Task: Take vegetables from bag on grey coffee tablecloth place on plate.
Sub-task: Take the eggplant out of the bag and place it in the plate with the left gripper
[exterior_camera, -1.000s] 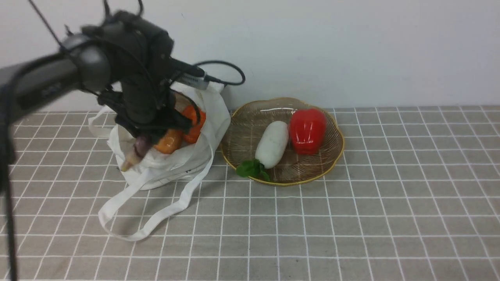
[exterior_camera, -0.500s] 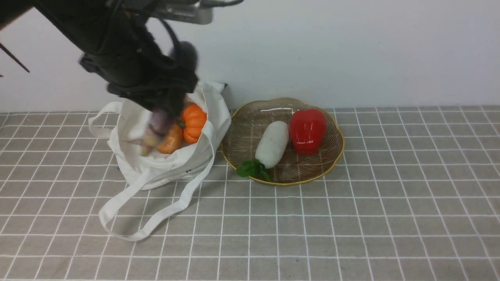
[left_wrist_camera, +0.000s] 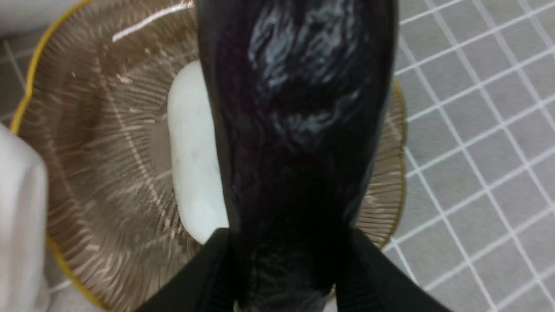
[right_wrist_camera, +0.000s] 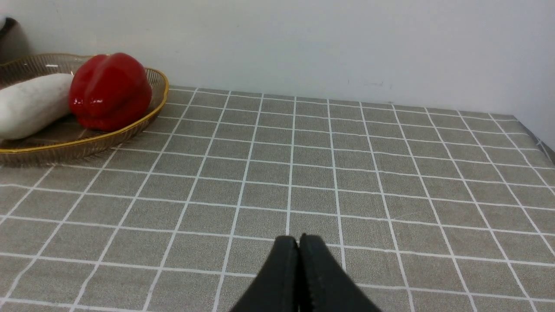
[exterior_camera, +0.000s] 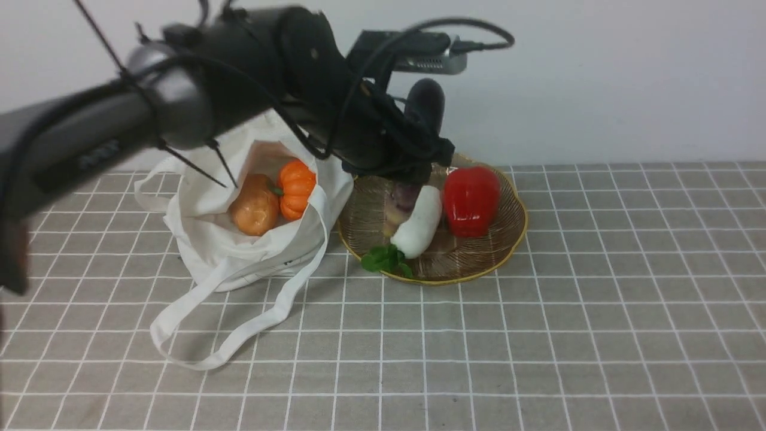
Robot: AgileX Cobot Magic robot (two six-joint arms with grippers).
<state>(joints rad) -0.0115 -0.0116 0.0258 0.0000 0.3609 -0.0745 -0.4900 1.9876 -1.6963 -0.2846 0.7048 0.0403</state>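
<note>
Left tool [left_wrist_camera: 288, 277] clamped on eggplant [left_wrist_camera: 295, 108], hanging over plate [exterior_camera: 514, 230] at its 10 o'clock, near white radish [exterior_camera: 419, 224]. Placing step; next likely: lower, release onto bare ribbing. Right tool [right_wrist_camera: 299, 247] pressed together, empty

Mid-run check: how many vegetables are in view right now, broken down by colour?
Dark purple: 1, eggplant
White: 1, radish
Red: 1, pepper
Orange: 2, ribbed pumpkin and round tan-orange one
Total: 5
</note>
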